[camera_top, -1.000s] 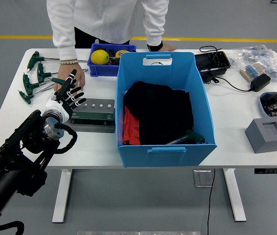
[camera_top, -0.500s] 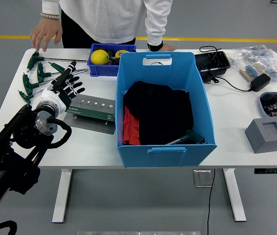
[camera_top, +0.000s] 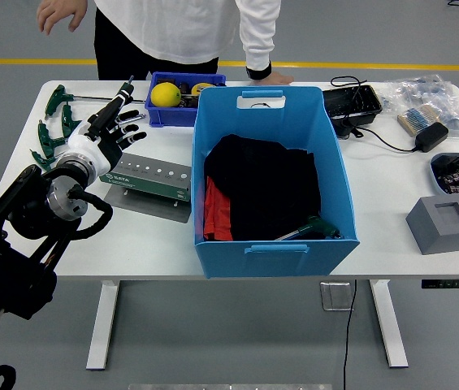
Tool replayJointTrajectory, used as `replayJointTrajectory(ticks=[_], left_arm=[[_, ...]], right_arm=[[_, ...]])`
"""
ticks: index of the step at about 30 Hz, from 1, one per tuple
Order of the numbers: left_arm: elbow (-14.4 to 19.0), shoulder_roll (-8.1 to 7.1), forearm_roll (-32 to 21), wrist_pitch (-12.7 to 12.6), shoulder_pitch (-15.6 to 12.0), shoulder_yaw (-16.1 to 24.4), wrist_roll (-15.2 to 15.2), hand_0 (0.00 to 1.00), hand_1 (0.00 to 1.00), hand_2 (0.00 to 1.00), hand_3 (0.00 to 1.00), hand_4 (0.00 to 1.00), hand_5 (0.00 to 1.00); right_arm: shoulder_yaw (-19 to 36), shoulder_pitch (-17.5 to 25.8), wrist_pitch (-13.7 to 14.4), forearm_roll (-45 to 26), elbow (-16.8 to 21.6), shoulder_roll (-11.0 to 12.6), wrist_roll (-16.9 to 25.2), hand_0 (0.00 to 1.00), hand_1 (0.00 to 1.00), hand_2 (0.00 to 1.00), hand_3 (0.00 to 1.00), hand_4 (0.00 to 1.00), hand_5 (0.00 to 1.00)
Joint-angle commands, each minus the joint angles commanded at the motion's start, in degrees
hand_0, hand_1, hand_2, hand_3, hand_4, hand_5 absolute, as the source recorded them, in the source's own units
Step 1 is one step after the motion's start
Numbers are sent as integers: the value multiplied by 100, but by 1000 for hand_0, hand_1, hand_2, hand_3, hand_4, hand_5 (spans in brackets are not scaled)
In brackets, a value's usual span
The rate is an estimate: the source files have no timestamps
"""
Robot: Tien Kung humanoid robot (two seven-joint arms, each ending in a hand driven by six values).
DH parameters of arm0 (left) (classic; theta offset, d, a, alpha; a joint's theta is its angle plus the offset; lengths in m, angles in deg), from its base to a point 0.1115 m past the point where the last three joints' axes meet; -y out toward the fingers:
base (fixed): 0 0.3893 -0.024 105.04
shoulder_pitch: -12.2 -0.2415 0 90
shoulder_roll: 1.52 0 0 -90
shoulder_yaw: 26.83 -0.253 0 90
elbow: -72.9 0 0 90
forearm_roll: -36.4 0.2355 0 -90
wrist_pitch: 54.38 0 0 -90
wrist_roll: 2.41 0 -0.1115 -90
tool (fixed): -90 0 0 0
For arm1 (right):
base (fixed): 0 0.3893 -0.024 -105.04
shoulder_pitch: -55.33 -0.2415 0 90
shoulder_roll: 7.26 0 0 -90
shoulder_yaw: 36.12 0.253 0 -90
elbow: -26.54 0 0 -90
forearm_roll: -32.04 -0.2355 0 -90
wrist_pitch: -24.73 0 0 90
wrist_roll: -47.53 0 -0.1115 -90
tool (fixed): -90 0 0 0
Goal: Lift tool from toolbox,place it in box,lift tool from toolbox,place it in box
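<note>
My left hand is nearly closed. It hovers over the table between the green T-handle tools and the far left corner of the flat grey-green toolbox, and holds a tool. The big blue box stands at the table's middle. It holds black cloth, something red, and a green-handled tool at its near right corner. More green T-handle tools lie at the far left. My right hand is out of view.
A person stands at the far side, with one hand raised off the table at upper left and the other resting on the far edge. A small blue bin holds a lemon. A grey block, cables and a black tray lie on the right.
My left hand has moved up and to the left, off the toolbox toward the T-handle tools. The person's hand has lifted off the tools and away from the table.
</note>
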State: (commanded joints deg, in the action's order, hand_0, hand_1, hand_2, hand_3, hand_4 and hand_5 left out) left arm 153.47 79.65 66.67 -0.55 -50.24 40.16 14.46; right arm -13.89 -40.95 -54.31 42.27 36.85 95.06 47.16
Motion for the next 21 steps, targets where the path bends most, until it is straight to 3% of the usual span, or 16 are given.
replayJointTrajectory(ticks=[4, 5, 21], left_arm=[[109, -7, -15, 56, 21, -15, 34, 209, 181, 301, 421, 692, 328], [133, -9, -19, 78, 29, -23, 44, 205, 183, 302, 420, 699, 244], [225, 94, -216, 128, 296, -275, -66, 205, 176, 293, 421, 703, 230]], right_arm=[[7, 13, 5, 2, 0, -4, -1, 682, 664, 728, 572, 771, 698], [9, 14, 6, 6, 0, -5, -2, 682, 664, 729, 572, 771, 698], [-61, -1, -7, -38, 0, 10, 6, 683, 663, 728, 572, 771, 699]])
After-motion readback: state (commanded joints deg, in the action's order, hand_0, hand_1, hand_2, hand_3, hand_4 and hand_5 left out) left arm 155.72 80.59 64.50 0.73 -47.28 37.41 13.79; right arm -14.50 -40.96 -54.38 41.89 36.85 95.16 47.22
